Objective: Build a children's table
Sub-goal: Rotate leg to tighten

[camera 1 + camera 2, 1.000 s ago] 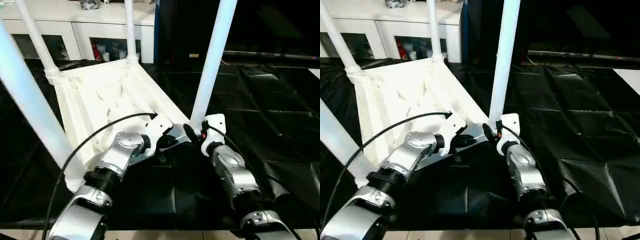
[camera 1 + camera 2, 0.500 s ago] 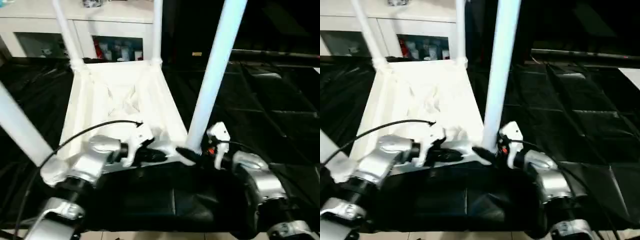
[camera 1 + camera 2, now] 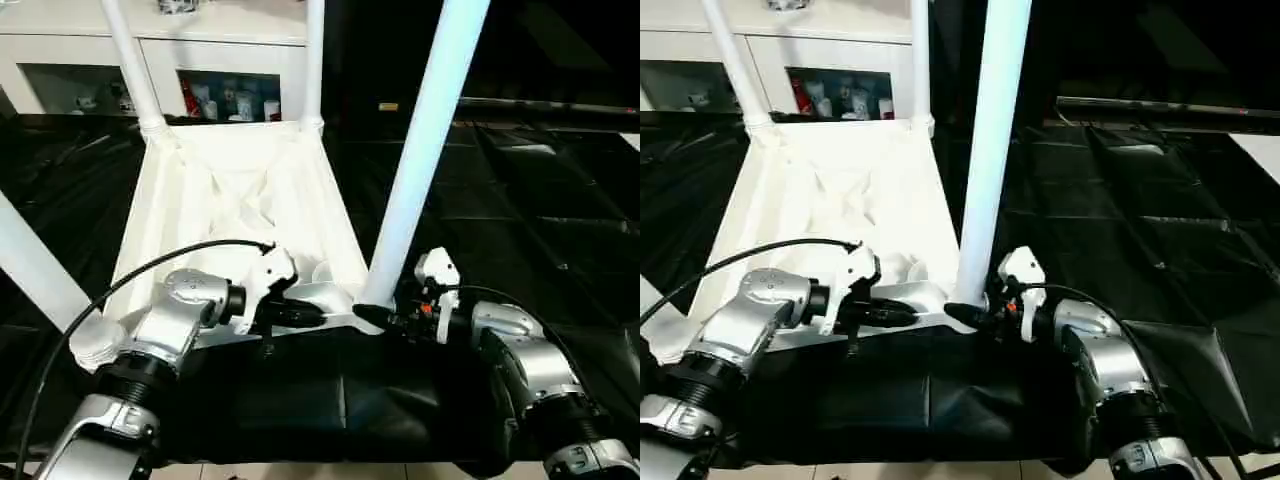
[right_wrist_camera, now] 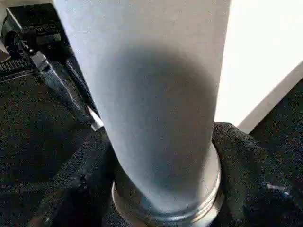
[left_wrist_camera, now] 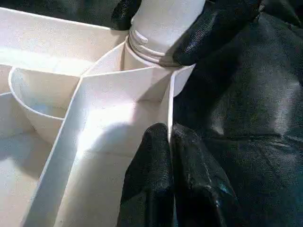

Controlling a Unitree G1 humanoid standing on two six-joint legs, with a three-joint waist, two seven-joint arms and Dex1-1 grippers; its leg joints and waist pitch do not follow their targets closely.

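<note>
The white tabletop (image 3: 235, 200) lies upside down on the black-draped table (image 3: 560, 200), ribbed underside facing up, and four white legs rise from its corner sockets — count them: two at the far corners, one at the near left running off the picture edge, and the near-right leg (image 3: 425, 150) standing tall right in front of the robot. One tabletop, four legs, two grippers.

The right gripper (image 3: 385, 318) is at the very foot of that near-right leg, black fingers (image 4: 85, 184) wrapped on either side of the tube just above its collar, gripping it. The left gripper (image 5: 170, 179) is pinched narrow on the thin near edge wall of the tabletop, just beside the same corner socket (image 5: 147, 61), steadying the piece.

Here's the geometry that matters: the leg's long axis stands close to upright, and the socket sits directly beneath the right gripper's hold, so any seating push or twist runs straight down that axis. The right arm is the one on the leg; the left braces the tabletop against it. The collar looks close to the socket rim, though whether it's fully home I can't tell. A white glass-door cabinet (image 3: 215, 60) stands beyond.
</note>
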